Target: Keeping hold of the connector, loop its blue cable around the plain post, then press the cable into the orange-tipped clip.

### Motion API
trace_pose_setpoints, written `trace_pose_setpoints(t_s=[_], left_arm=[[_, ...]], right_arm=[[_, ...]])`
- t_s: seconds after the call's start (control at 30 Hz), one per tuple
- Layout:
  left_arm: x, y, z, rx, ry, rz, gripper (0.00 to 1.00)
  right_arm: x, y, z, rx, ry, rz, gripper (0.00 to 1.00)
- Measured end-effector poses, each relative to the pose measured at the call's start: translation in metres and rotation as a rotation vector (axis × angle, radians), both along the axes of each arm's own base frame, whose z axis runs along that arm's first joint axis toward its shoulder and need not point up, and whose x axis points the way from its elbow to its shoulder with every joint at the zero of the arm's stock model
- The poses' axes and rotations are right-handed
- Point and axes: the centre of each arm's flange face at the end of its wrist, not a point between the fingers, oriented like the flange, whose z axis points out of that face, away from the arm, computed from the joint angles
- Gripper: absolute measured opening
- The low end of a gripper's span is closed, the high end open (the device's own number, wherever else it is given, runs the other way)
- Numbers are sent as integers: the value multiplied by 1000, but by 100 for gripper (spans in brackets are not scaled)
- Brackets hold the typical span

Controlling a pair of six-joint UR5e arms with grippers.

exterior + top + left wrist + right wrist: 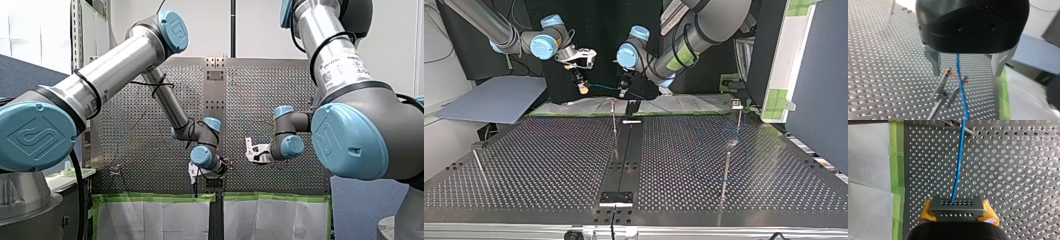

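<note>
My right gripper (958, 213) is shut on a grey connector block (956, 205), held between its yellow pads (925, 212). The blue cable (958, 165) leaves the connector and runs ahead over the perforated plate. In the top view this gripper (582, 86) hangs at the left, and the cable (601, 87) spans across to my left gripper (623, 89). My left gripper (966, 73) is open, its metal fingers (934, 62) wide apart. The cable (961, 85) runs down between them, touching neither. Below it stands the orange-tipped clip (953, 75), and the cable crosses over its tips.
Thin upright posts stand on the perforated table (549, 165): one near the middle (614, 120), one at the right (726, 172), one at the left (478, 165). A black rail (624, 155) runs down the centre. Green tape (895, 170) edges the plate beside white sheeting.
</note>
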Motion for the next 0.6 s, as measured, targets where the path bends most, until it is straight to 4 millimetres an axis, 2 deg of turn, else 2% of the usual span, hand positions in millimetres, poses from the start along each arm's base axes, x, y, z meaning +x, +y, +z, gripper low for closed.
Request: trace_pose_setpoints(t_s=[0.23,0.6], left_arm=[[12,1,3,-95,-26,36,100],[24,12,-2,-100,-26,43,100]], right_arm=[[0,0,0,1,-5,3,0],[0,-1,0,0,-6,3,0]])
